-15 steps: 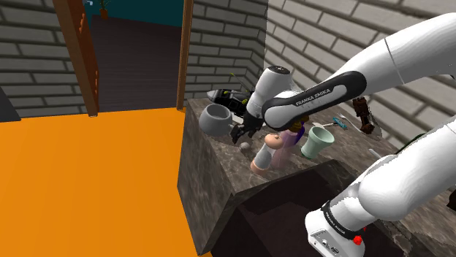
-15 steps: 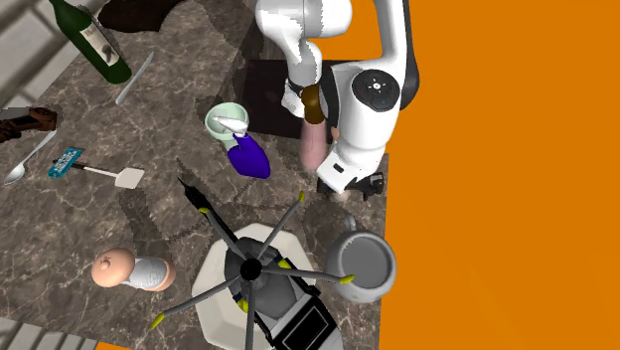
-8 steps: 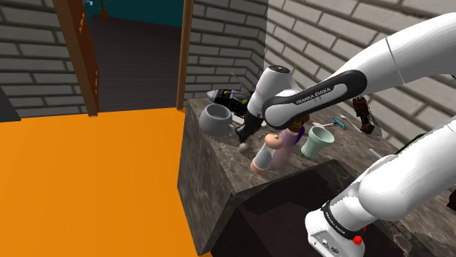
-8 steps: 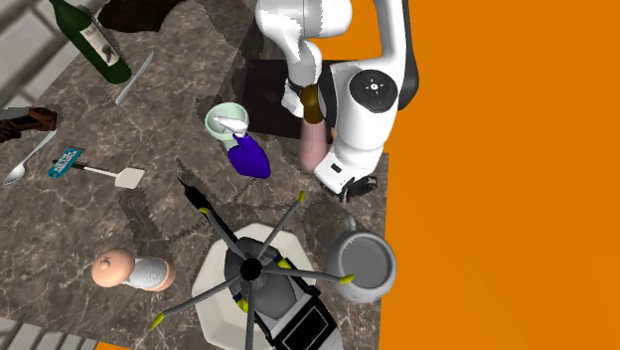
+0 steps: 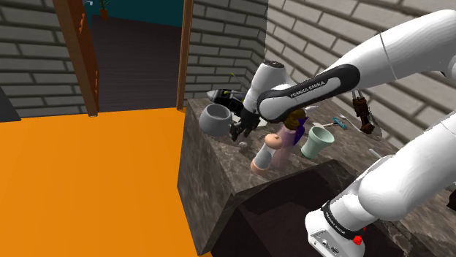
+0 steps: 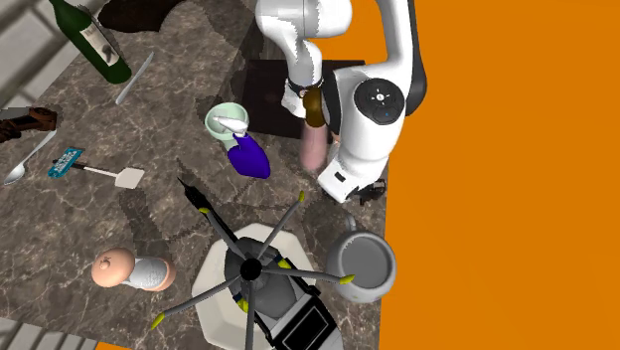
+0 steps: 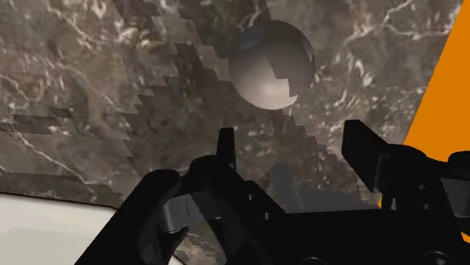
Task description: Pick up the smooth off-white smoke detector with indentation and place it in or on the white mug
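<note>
Jaws spread, empty, above the counter (image 7: pixel 90 90); smoke detector (image 7: pixel 271 66) lies just ahead of them near the counter's edge. You should centre over its dome, then lower before closing

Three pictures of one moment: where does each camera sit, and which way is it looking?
Shoulder view: beside the stand, looking down over the marble counter; the white arm reaches toward the upper left.
Second exterior view: above, looking almost straight down on the counter; the arm shows from overhead.
Wrist view: on the hand, looking along the open gripper at the counter and the round grey smoke detector.
Shared: both exterior views show the grey mug and the orange floor.
</note>
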### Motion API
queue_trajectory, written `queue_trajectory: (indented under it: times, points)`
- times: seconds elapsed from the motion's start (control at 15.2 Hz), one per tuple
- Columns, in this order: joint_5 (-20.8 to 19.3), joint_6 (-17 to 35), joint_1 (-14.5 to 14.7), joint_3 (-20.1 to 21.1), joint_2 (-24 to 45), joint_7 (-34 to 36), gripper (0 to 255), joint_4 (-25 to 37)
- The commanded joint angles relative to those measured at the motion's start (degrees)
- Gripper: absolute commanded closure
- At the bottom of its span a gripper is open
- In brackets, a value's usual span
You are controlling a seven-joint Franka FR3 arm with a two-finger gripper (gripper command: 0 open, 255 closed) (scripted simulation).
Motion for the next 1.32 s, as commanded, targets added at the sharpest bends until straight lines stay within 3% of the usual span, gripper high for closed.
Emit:
queue_trajectory:
  times: [0.0, 0.07, 0.53, 1.06, 1.12, 1.25]
  points:
    - [4.6, -17.7, -0.4, -1.1, 2.8, -2.3, 0, 7.0]
    - [5.4, -21.7, -0.6, -1.3, 3.9, -2.4, 0, 9.1]
    - [5.3, -15.4, -0.4, -0.9, 6.9, -2.2, 0, 5.9]
    - [5.3, -15.4, -0.4, -0.9, 6.9, -2.2, 0, 5.9]
    - [5.3, -15.4, -0.4, -0.9, 6.9, -2.2, 255, 5.9]
    - [5.3, -15.4, -0.4, -0.9, 6.9, -2.2, 255, 5.9]
